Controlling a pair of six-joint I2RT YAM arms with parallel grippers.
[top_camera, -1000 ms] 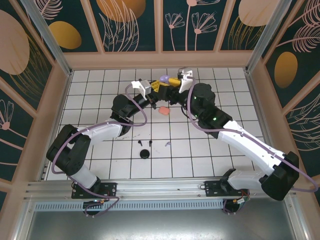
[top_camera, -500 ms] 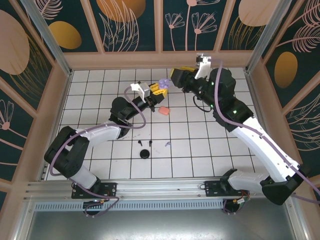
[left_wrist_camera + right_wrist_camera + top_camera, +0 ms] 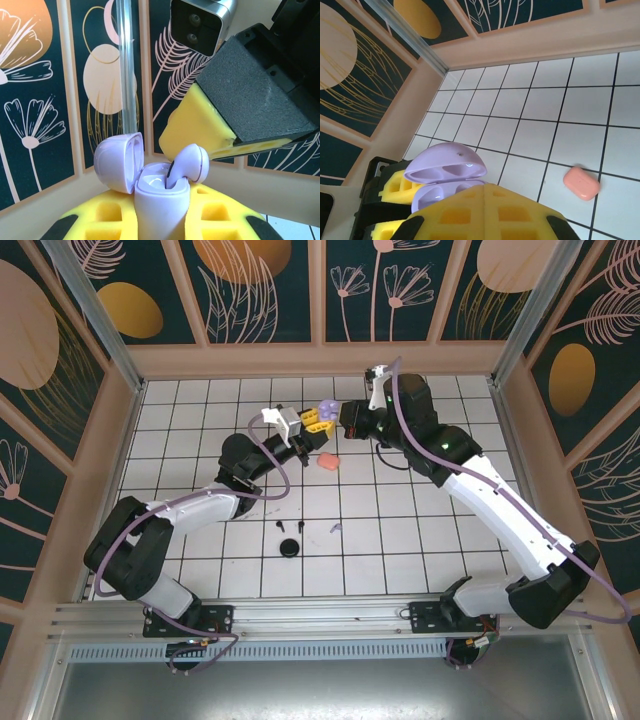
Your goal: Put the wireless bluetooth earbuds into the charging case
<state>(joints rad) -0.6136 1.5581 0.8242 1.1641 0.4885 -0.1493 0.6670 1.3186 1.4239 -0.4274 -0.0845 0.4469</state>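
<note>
Above the far middle of the counter (image 3: 400,540), the left pincer (image 3: 316,419) is clamped on the lilac case (image 3: 159,202), lid swung open. One lilac earbud (image 3: 192,161) stands stem-down in a case socket, head proud of the rim. Right pincer (image 3: 344,417): jaws closed together, tip just beside that earbud; contact cannot be confirmed. On the counter, well apart from the case: a salmon case (image 3: 581,182), a second lilac earbud (image 3: 337,528), two black earbuds (image 3: 281,527) and a black case (image 3: 290,547).
</note>
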